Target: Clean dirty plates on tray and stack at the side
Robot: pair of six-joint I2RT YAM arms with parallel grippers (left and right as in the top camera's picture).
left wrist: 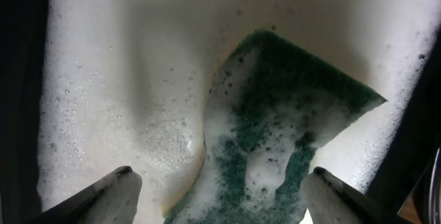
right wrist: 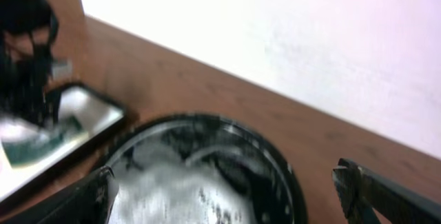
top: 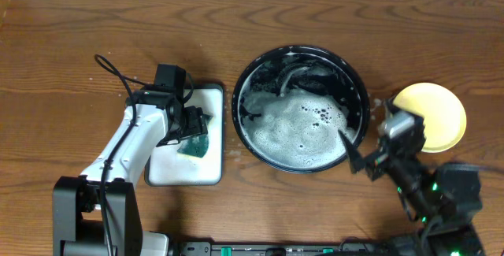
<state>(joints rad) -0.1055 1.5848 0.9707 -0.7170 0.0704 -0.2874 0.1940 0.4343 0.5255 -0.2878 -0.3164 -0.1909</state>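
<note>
Your left gripper (left wrist: 220, 182) hangs spread over the foamy green sponge (left wrist: 289, 114), apparently to pinch it; your right gripper (right wrist: 224, 189), likewise spread, faces the sudsy round black tray (top: 238, 102).

The overhead camera looks straight down on the table (top: 79, 35) from high up, taking in most of it. The left wrist camera faces down, very close above the green sponge (left wrist: 289, 114) in the white tray (left wrist: 138, 58). The right wrist camera looks low across the black tray (right wrist: 269, 156) towards the wall (right wrist: 275, 31), catching that same sponge at left.
</note>
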